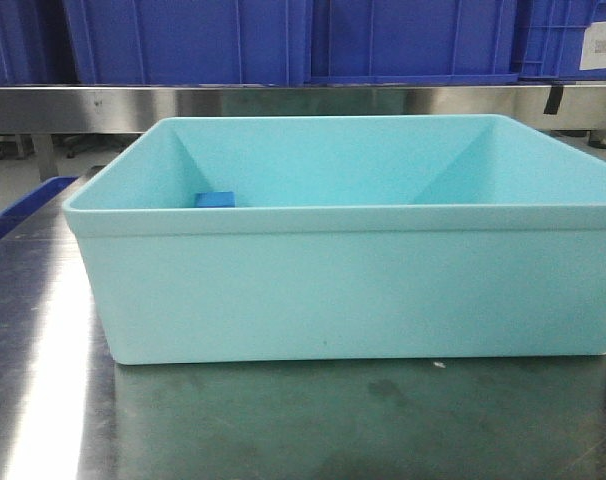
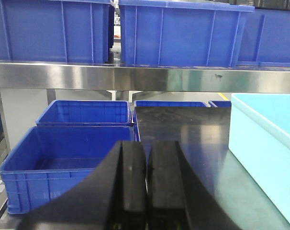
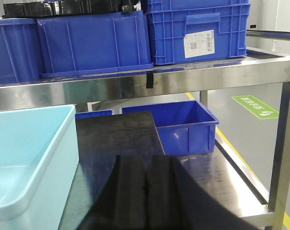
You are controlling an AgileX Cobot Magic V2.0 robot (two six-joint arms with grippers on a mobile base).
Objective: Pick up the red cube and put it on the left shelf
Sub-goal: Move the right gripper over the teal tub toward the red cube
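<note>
1. Pale turquoise rectangular plastic tub [image 1: 353, 290]: stands open-topped on the table, filling most of the front view. The left wrist view has it at the right edge, the right wrist view at the left edge.
2. Small flat blue block [image 1: 215, 199]: inside the tub, against the far left corner, only its top showing above the near rim.
3. Red cube: cannot be made out in any view; the tub's near wall hides most of the tub floor.
4. Brushed stainless steel table [image 1: 283, 420]: bears the tub.
5. Stainless steel shelf rail [image 1: 283, 100]: runs across behind the tub, with dark blue plastic crates [image 1: 183, 40] standing in a row on it.
6. Left gripper [image 2: 146, 191]: black fingers pressed together, nothing between them; held left of the tub, apart from it.
7. Two open blue crates [image 2: 54, 158]: empty, below and left of the table, one behind the other.
8. Right gripper [image 3: 146, 196]: black fingers closed against each other, holding nothing; right of the tub.
9. Blue crate with white barcode label [image 3: 197, 28]: on the shelf, upper right.
10. Low blue crate [image 3: 183, 124]: empty, beyond the table's right end.
</note>
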